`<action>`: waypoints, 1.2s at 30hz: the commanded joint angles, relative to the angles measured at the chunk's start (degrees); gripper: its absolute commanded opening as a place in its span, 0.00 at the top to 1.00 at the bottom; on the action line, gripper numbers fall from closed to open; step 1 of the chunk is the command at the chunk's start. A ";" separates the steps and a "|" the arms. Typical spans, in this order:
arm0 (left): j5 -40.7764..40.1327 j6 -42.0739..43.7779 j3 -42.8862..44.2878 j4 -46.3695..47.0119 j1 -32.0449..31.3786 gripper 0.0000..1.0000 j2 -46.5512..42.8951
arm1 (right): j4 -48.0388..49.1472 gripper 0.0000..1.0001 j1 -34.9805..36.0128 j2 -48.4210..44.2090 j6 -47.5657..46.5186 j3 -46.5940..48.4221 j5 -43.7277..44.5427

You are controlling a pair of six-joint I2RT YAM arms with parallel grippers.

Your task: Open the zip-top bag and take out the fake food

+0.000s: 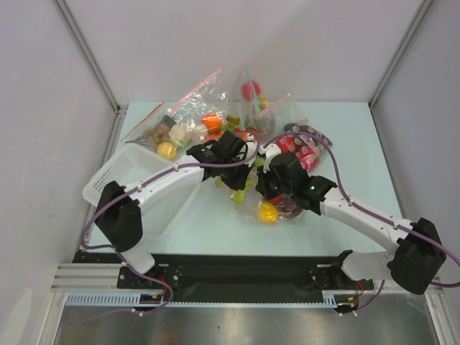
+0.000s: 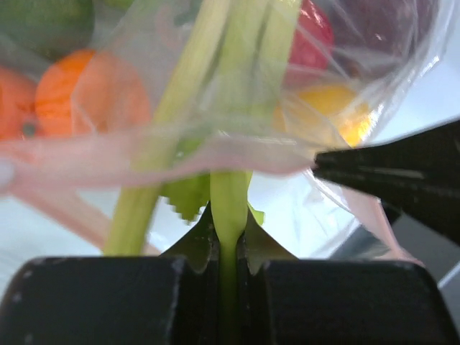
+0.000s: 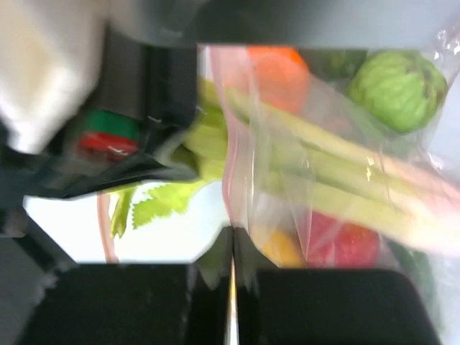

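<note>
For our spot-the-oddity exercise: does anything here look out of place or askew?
Yes. A green stalk sticks out through the mouth of the bag, half in and half out, with leaves outside. The left tool is shut on it; the right tool pinches the bag's pink edge.

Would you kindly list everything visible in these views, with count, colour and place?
zip-top bag: one, clear with pink strip, table centre
green stalk: one bunch, pale green, poking from its mouth
lemon: one, yellow, inside it
oranges: two, orange, inside it
other bags: several, clear, table's back
basket: one, white, table's left
table: one, pale blue, beneath everything
left gripper: one, black, shut on green stalk
right gripper: one, black, shut on zip-top bag's edge
</note>
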 commanded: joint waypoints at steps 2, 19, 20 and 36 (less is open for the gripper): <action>4.44 0.77 3.64 1.33 1.38 1.00 -8.90 | -4.70 1.00 -0.65 1.86 -2.00 -1.13 2.01; 8.39 3.24 1.97 -7.90 3.84 1.00 -21.12 | -3.47 1.00 -5.83 2.65 -1.47 -1.31 4.73; 9.01 3.24 1.97 -8.43 4.28 1.00 -21.73 | -3.38 1.00 -6.36 2.57 -1.38 -1.31 4.47; 14.11 2.89 3.37 -10.19 9.55 1.00 -31.05 | -0.13 1.00 -12.08 4.24 -0.68 -0.78 0.95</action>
